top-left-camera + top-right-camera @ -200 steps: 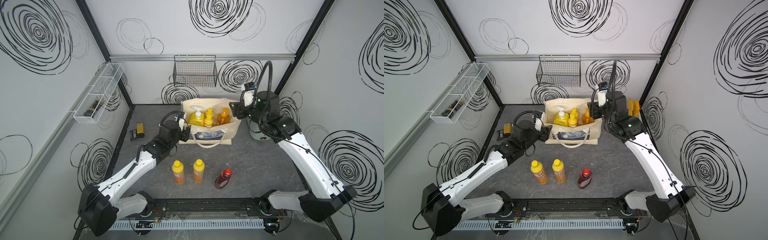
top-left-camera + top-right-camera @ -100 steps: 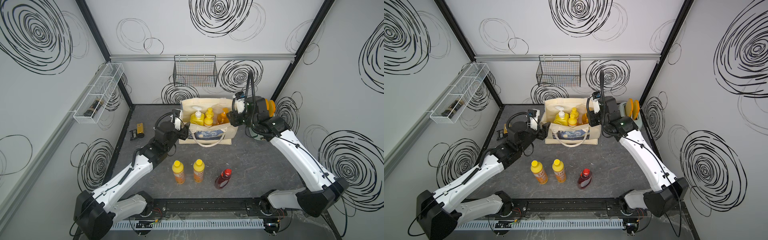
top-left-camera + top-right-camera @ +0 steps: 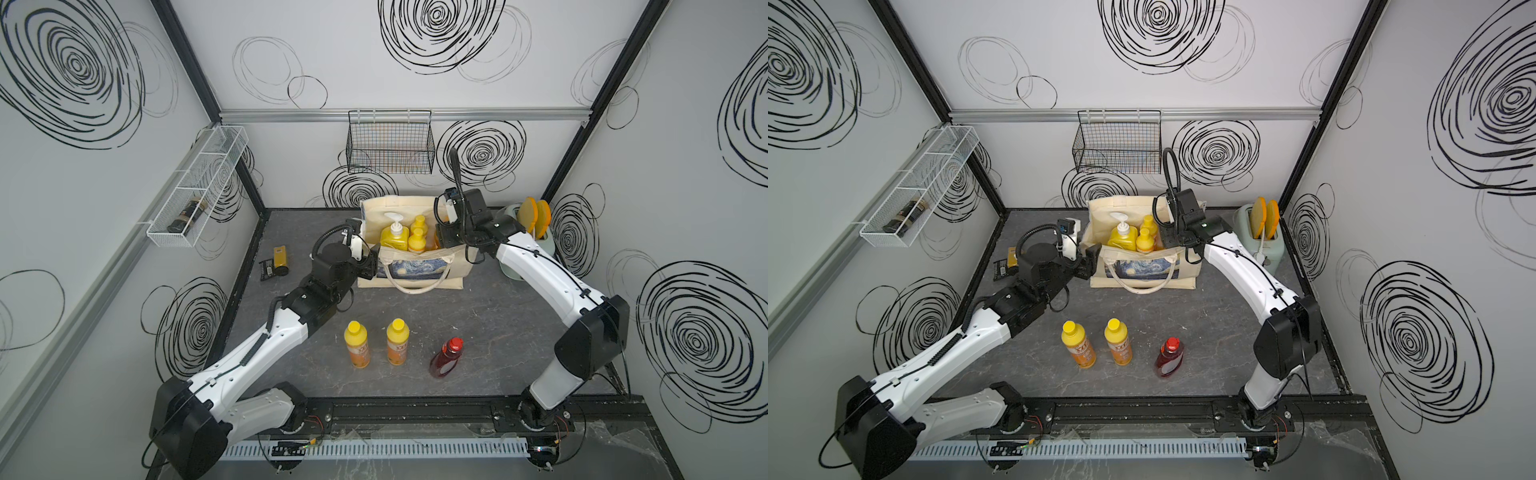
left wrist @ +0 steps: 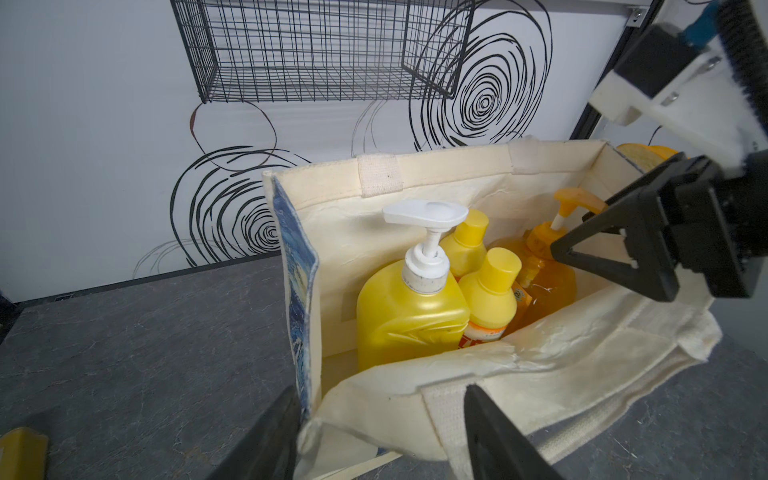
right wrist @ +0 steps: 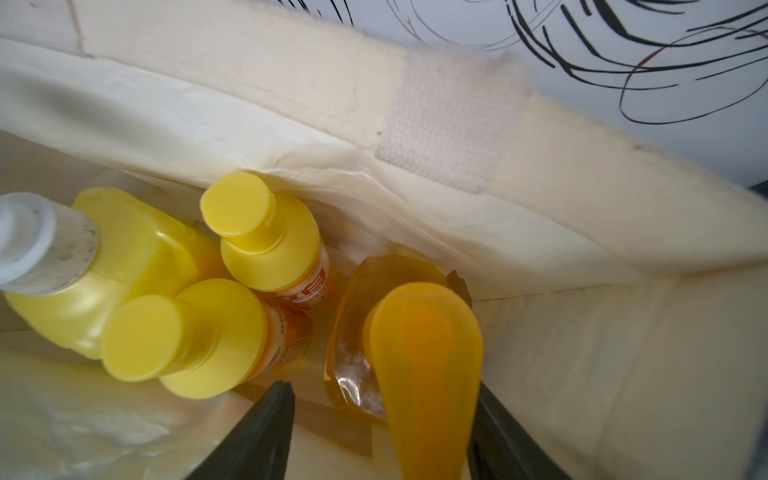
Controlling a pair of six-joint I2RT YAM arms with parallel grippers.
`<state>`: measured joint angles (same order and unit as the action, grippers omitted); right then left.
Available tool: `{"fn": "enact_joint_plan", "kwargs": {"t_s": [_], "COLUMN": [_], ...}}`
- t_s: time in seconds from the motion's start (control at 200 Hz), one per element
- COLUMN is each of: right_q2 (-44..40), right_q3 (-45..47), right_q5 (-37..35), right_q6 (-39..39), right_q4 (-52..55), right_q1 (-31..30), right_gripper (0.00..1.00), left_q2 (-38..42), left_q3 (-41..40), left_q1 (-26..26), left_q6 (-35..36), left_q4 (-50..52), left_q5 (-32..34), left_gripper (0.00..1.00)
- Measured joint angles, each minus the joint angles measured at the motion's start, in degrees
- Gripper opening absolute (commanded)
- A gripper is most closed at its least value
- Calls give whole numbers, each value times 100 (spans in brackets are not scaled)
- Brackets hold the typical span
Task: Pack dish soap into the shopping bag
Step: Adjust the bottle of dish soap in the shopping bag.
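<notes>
Dish soap [image 3: 392, 239] is split in both top views. Four bottles stand inside the shopping bag [image 3: 457, 266] at the back of the bench [image 3: 498, 324]. Two orange bottles [image 3: 357, 345] and a dark-red bottle [image 3: 446, 359] stand upright near the front, well apart from the bag. The left hand [image 3: 371, 266] is at the bag's left corner and the right hand [image 3: 446, 239] is over its right end. Walls close the dark, flat bench on three sides, and a black wire basket [image 3: 390, 145] hangs behind.

In the left wrist view the left hand is wide, straddling the soft canvas rim without pinching it.

In the right wrist view the right hand is wide either side of the amber pump bottle [image 5: 424, 357], not clamped on it.

The bottles look stiff, slick and, if full, heavy. I would grip the body just below the cap, since a pump head may slip.
</notes>
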<state>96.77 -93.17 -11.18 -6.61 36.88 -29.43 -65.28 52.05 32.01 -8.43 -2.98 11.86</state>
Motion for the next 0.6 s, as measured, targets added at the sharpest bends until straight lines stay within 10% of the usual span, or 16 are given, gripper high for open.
{"fn": "enact_joint_plan", "kwargs": {"t_s": [0.31, 0.595], "right_q2": [420, 612], "right_q3": [-175, -293], "right_q5": [0, -72], "right_q6": [-7, 7], "right_q4": [-9, -26], "right_q1": [103, 146], "right_gripper": [63, 31], "left_q2": [-24, -24], "left_q3": [0, 0], "left_q1": [-2, -2], "left_q6": [11, 11], "left_q4": [0, 0], "left_q5": [2, 0], "left_gripper": [63, 62]}}
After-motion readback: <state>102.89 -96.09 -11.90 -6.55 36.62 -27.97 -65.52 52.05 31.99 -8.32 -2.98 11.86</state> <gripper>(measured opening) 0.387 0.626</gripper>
